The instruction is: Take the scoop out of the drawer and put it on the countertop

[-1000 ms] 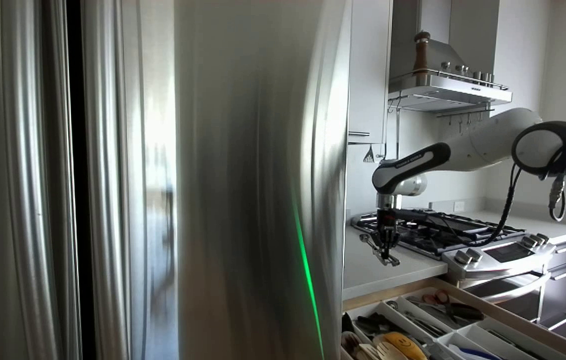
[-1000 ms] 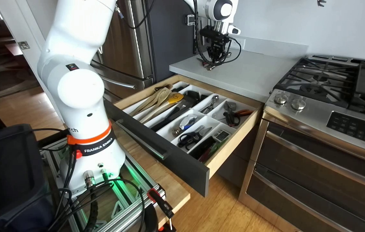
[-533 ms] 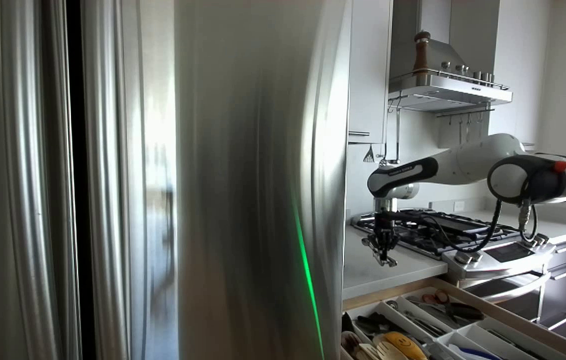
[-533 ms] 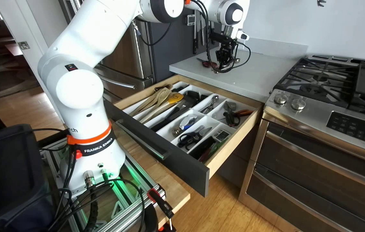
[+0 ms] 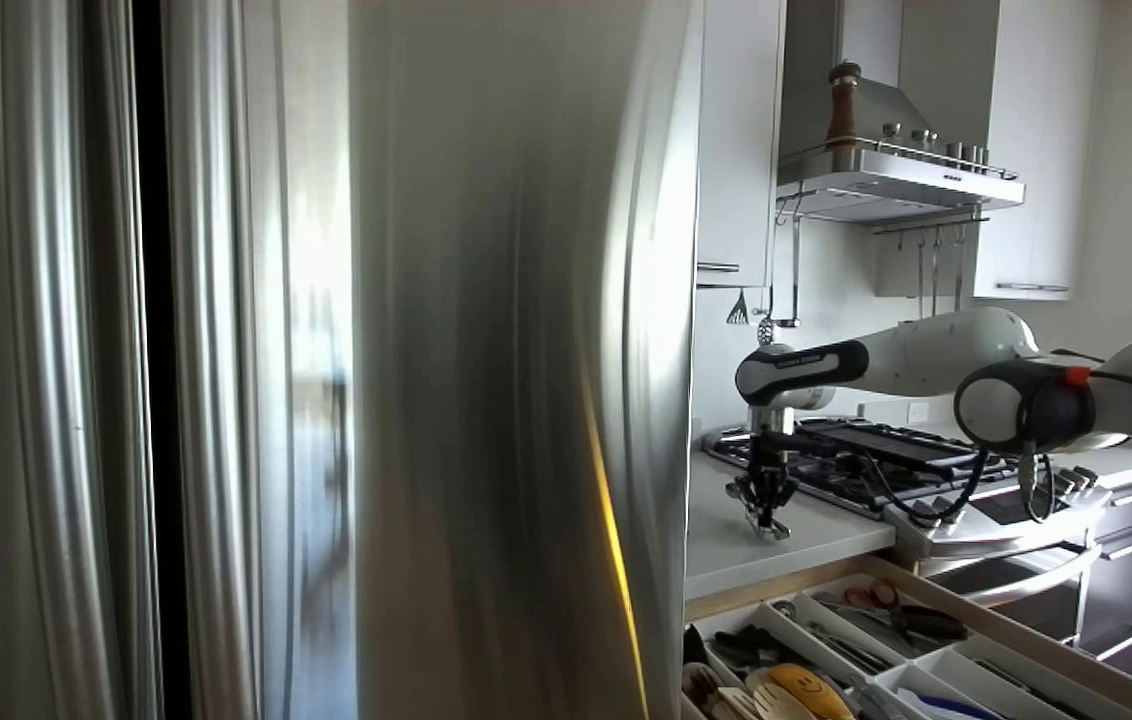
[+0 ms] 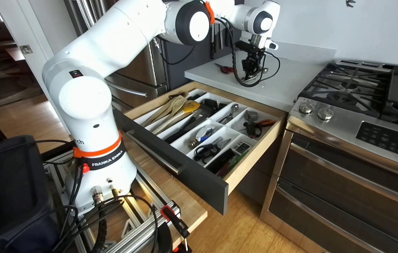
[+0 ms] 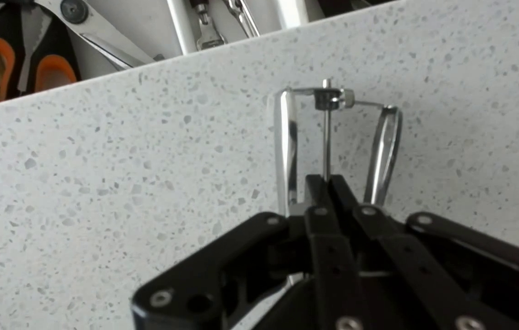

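The metal scoop with two shiny handle arms (image 7: 286, 142) and a thin rod between them shows in the wrist view. My gripper (image 7: 327, 183) is shut on the scoop's rod, and its body hides the rest of the scoop. In both exterior views the gripper (image 5: 769, 508) (image 6: 250, 73) points down over the pale speckled countertop (image 7: 172, 160) (image 6: 290, 75), just behind the drawer. I cannot tell whether the scoop touches the countertop. The open drawer (image 6: 255, 160) (image 5: 776, 588) lies in front, with utensils in white compartments.
A red-handled tool (image 6: 226, 69) lies on the countertop near the fridge side. The gas stove (image 6: 350, 84) stands beside the countertop. Knives (image 6: 213, 45) hang on the dark side panel. Orange-handled scissors (image 7: 7, 55) lie in the drawer near the countertop edge.
The arm has stretched out and lowered its elbow. My gripper has moved across the countertop away from the red-handled tool, with the scoop still held. The base light turned from green to yellow.
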